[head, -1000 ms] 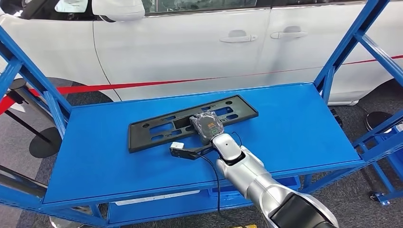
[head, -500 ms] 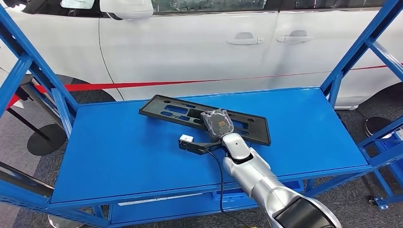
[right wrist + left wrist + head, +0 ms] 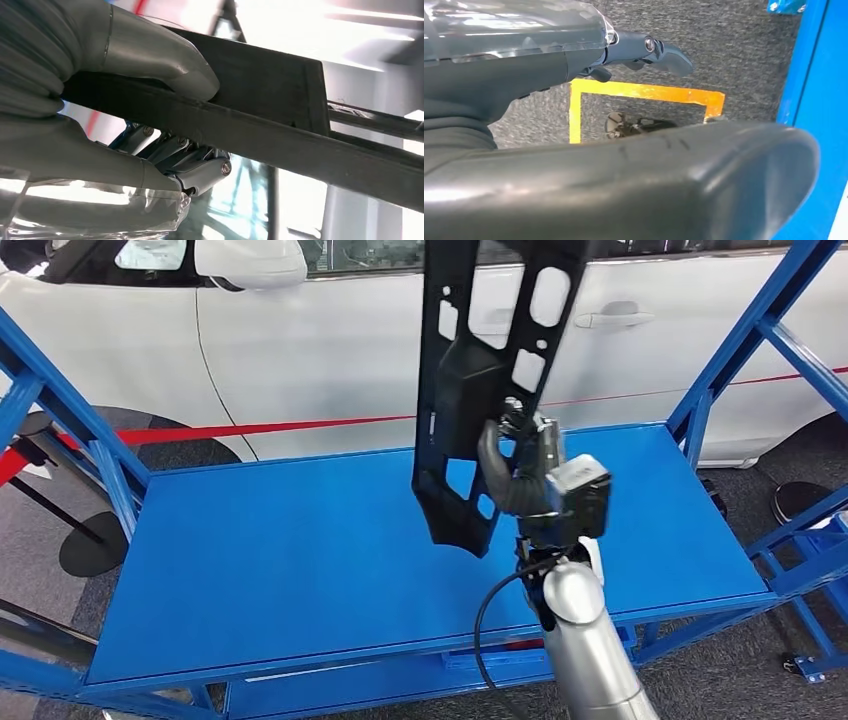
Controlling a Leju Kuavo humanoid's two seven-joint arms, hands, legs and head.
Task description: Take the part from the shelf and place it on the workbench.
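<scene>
The right hand (image 3: pixel 515 475) grips a long black part (image 3: pixel 480 390) (slotted, like a plate frame) held nearly upright above the blue shelf (image 3: pixel 300 560), its long axis vertical.

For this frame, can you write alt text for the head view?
The robot's right hand grips a long black slotted part, lifted upright above a blue shelf. A white car stands behind.
</scene>
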